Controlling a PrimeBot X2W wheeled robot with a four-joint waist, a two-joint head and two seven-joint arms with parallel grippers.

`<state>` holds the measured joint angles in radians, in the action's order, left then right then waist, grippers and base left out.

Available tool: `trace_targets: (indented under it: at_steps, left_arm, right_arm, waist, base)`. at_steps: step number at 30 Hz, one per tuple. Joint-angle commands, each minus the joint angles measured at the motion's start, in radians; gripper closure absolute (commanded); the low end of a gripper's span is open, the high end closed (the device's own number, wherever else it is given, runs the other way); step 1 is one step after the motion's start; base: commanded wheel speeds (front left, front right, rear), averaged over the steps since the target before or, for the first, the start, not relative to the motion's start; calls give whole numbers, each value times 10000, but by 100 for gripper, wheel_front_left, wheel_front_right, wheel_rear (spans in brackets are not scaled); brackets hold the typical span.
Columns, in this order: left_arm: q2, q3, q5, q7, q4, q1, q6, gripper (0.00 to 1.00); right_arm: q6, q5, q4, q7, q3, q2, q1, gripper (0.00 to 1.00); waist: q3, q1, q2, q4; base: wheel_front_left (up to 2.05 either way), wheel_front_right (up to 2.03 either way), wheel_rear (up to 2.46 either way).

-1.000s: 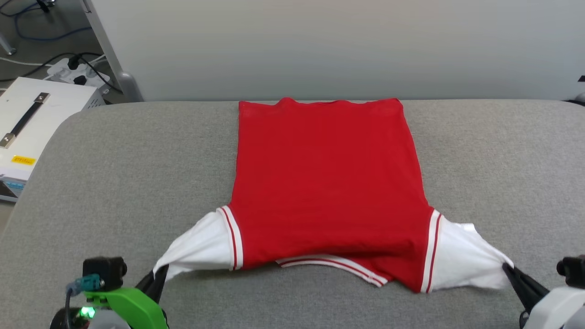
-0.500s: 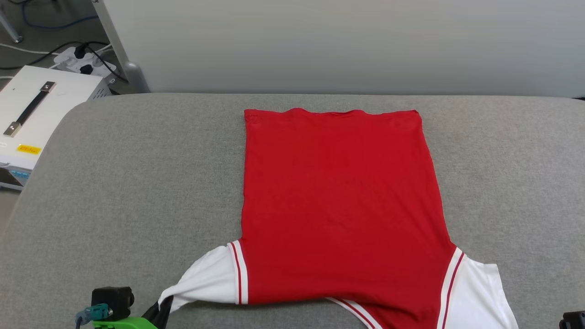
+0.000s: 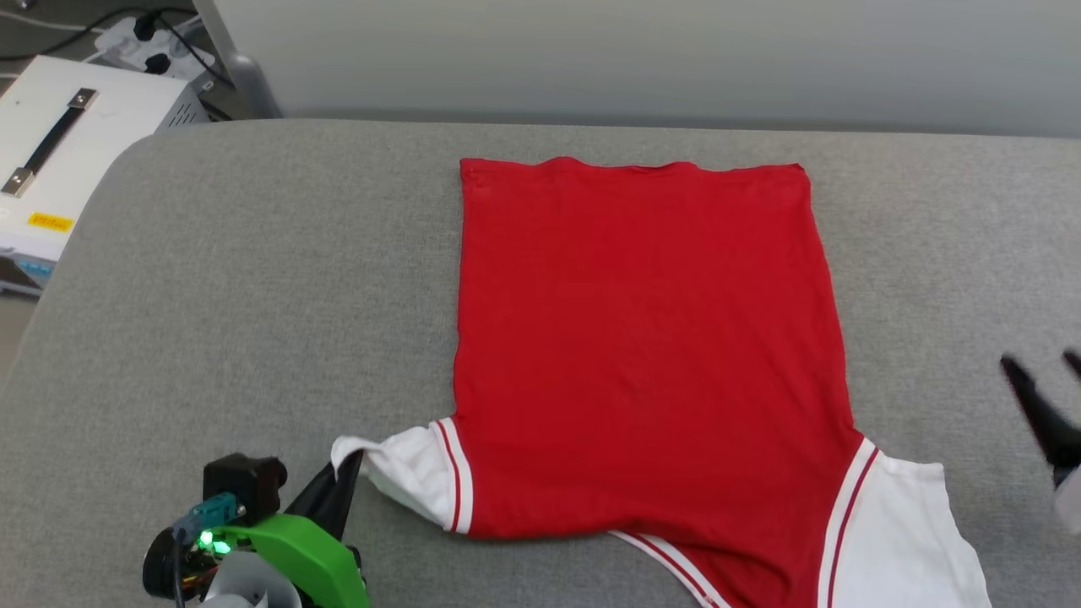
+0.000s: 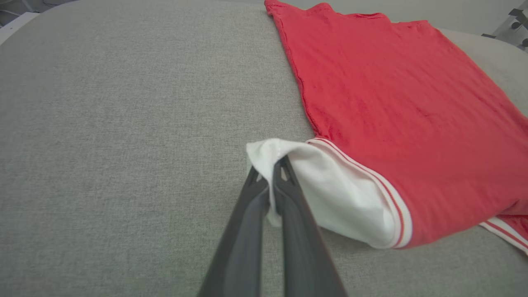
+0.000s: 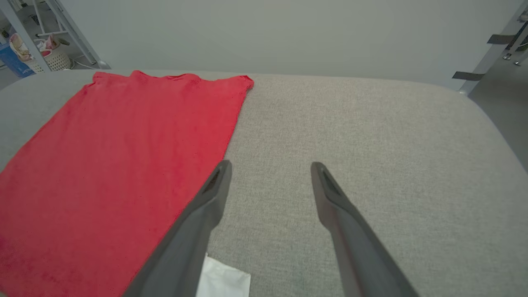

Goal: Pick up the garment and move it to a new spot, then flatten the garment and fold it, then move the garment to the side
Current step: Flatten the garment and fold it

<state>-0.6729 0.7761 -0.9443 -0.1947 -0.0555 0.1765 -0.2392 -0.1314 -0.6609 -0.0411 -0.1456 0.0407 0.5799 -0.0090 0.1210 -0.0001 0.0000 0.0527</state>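
The garment [image 3: 650,338] lies spread on the grey table, plain red side up, hem at the far end and white sleeves near me; no letters or number show. My left gripper [image 3: 348,460] is shut on the tip of its left white sleeve [image 4: 330,185], which is pinched between the two dark fingers and lifted slightly off the surface; the left gripper [image 4: 270,165] holds the sleeve's edge. My right gripper [image 3: 1040,365] stands open and empty to the right of the shirt. Its spread fingers [image 5: 216,181] hover over bare table beside the garment [image 5: 115,165], with the right white sleeve [image 3: 908,532] lying free.
The grey padded table [image 3: 211,279] has wide bare areas left and right of the shirt. A white box with a black handle [image 3: 51,160] stands off the table's far left corner, with a power strip and cables behind it. A pale wall runs along the far edge.
My right gripper has let go of the right sleeve, opened, and moved up and away to the right. The left sleeve has been drawn inward. The head camera has shifted.
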Motion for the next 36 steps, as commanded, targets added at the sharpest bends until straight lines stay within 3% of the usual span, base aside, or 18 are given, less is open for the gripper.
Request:
trace_targets:
  at_steps: [1,6,15,20,28,36]
  left_arm:
    - [109,-29,249,-93,81,296,-81,100]
    - [509,-110,704,-313,396,984,-154,100]
    - [1194,-233,1409,-558,689,1814,-168,100]
    - [1454,-395,1736,-619,864,2176,-111,100]
    - [1930,-739,2238,-662,1249,2536,-2,100]
    - [2268,-889,2613,-668,1153,2511,244,100]
  right_arm:
    - [7,175,254,-95,-269,68,-553,0]
    - [7,518,594,-1474,-887,307,-2754,0]
    - [7,-1,-1257,-6719,484,887,-7316,0]
    - [7,222,-2528,-8747,869,756,-9283,0]
    - [7,1428,-4000,-9688,1319,539,-10962,0]
    - [7,1517,-5058,-9527,1545,249,-10532,0]
  waist:
    - [654,1,0,434]
    - [1574,1,0,971]
    - [3121,1,0,1774]
    - [3874,1,0,2198]
    - [4995,1,0,2670]
    - [5248,1,0,2746]
  base:
    - [0,0,0]
    - [0,0,0]
    - [0,0,0]
    - [0,0,0]
    - [0,0,0]
    - [0,0,0]
